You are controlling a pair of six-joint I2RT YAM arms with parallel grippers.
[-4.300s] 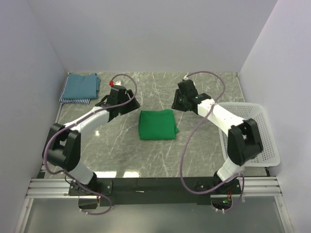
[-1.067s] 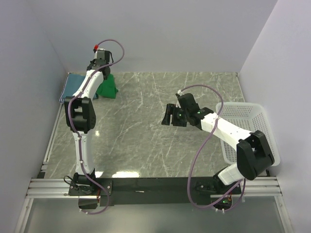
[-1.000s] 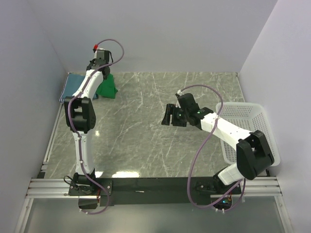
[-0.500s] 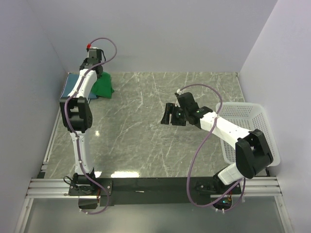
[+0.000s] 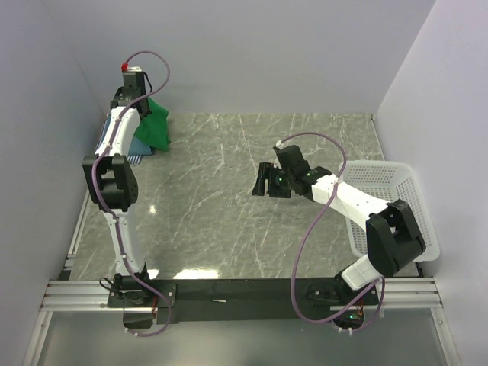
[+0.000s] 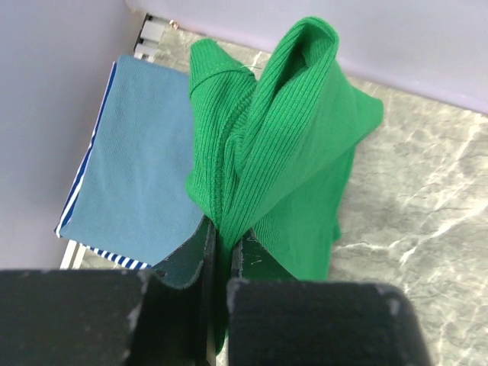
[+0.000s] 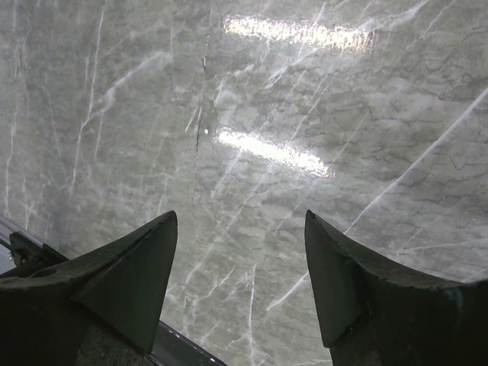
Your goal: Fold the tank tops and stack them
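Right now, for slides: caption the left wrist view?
Left gripper, jaws shut, pinches green tank top beside folded teal tank top.

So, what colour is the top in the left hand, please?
Bright green: the green top shows best in the left wrist view.

Left arm [image 5: 113,149] stretches far back, left pincer [image 6: 218,238] pinched tight; right pincer [image 7: 240,252] gapes wide, facing down.
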